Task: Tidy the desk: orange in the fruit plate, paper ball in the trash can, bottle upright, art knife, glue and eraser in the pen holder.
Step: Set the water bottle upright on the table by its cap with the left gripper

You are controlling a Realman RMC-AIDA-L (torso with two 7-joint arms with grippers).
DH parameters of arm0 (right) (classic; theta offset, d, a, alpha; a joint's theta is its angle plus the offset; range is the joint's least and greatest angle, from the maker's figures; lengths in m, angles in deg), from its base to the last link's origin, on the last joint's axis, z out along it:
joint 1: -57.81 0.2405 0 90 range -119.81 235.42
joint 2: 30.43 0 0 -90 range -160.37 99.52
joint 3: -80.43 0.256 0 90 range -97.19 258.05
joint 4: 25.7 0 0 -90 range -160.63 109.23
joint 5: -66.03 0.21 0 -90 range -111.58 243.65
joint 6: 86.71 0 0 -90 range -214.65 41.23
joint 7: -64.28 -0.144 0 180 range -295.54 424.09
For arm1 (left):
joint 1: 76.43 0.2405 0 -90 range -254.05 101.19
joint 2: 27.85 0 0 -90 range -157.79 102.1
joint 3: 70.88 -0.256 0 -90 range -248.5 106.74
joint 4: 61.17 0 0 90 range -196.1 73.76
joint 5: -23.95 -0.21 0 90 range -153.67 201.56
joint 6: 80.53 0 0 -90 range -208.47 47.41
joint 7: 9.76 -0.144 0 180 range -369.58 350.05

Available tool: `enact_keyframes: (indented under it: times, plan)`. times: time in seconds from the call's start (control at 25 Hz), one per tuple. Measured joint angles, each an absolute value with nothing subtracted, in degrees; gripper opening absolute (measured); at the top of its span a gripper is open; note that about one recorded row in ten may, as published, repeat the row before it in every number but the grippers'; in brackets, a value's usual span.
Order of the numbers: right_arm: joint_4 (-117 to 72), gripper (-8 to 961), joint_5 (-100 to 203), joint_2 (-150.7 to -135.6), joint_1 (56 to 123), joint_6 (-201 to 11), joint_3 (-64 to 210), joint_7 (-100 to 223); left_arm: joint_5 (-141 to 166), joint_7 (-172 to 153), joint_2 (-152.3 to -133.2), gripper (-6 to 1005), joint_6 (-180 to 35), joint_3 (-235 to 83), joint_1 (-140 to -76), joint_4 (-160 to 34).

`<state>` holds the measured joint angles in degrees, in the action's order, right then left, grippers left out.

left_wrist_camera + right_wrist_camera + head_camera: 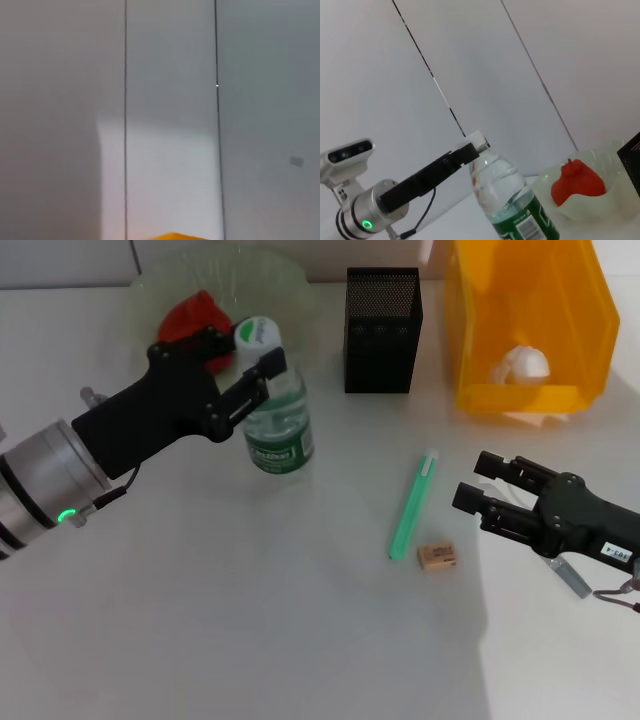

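Observation:
The bottle [278,420] stands upright on the desk, and my left gripper [243,355] is shut on its neck just under the white cap. It also shows in the right wrist view [512,205]. The orange [192,316] lies in the fruit plate [270,275]. The paper ball [519,365] lies in the trash can [560,310]. The pen holder [382,330] stands between the plate and the can. A slim green art knife [413,504] and the eraser [438,557] lie on the desk. My right gripper [478,483] is open and empty, just right of them.
A small grey stick [572,576] lies partly hidden under my right gripper. The left wrist view shows only the wall and a sliver of the trash can [172,236]. The right wrist view shows the orange [576,181] in the plate [607,200].

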<state>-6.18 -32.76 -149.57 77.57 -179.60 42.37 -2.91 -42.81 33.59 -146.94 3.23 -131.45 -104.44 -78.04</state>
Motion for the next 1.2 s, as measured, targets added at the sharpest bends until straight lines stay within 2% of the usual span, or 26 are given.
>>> enact_keyframes:
  times: [0.32, 0.92, 1.2]
  plan:
    - [-7.2, 748, -32.8, -149.61, 78.1, -179.6, 42.4, -2.7, -34.3, 20.2, -147.03, 445, 3.2, -131.8, -104.5, -71.3]
    - [-7.2, 747, -32.0, -149.7, 78.2, -179.2, 43.0, -2.4, -33.9, 19.6, -147.02, 461, 0.0, -131.7, -105.7, -69.5]
    - [-7.2, 746, -32.0, -149.69, 78.2, -179.0, 43.3, -2.3, -32.6, 19.8, -147.03, 596, 4.8, -130.6, -105.4, -69.5]
